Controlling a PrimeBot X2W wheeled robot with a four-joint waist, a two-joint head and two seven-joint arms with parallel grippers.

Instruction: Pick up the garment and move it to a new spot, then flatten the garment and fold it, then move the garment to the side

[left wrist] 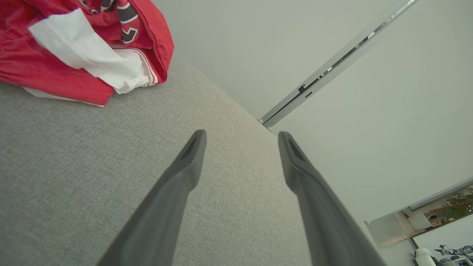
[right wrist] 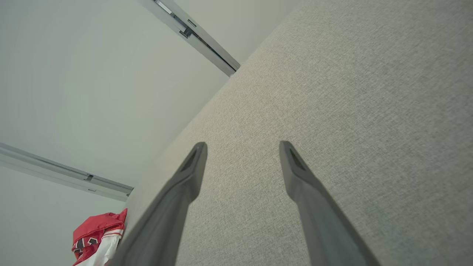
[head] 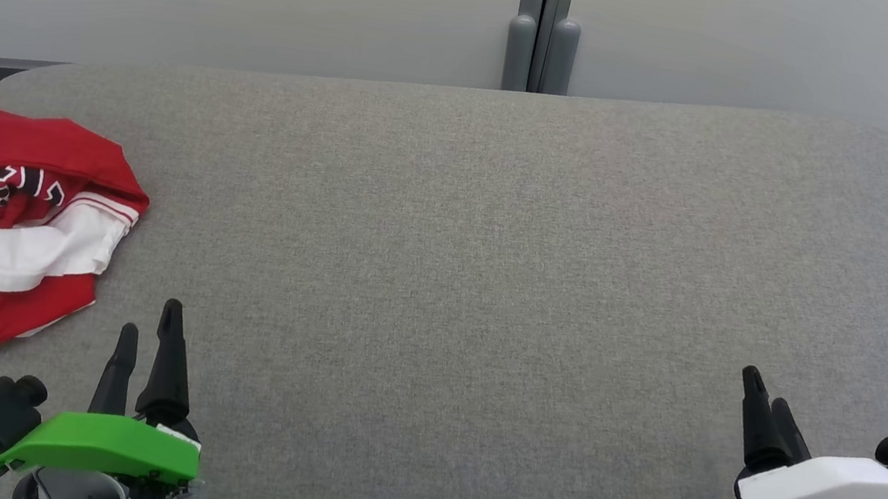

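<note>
So, nearest the camera, the left gripper (head: 151, 316) and the right gripper (head: 767, 388) hover over the grey cushion (head: 497, 249), both with fingers spread and holding nothing. Further off, near the cushion's left edge, the red-and-white garment (head: 8, 220) lies crumpled and untouched. The pick-up looks not yet begun; next, the left arm probably needs to reach forward-left and pinch a fold.

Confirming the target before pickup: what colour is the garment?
The garment is red with white panels and black-and-white markings; best in head view.
</note>
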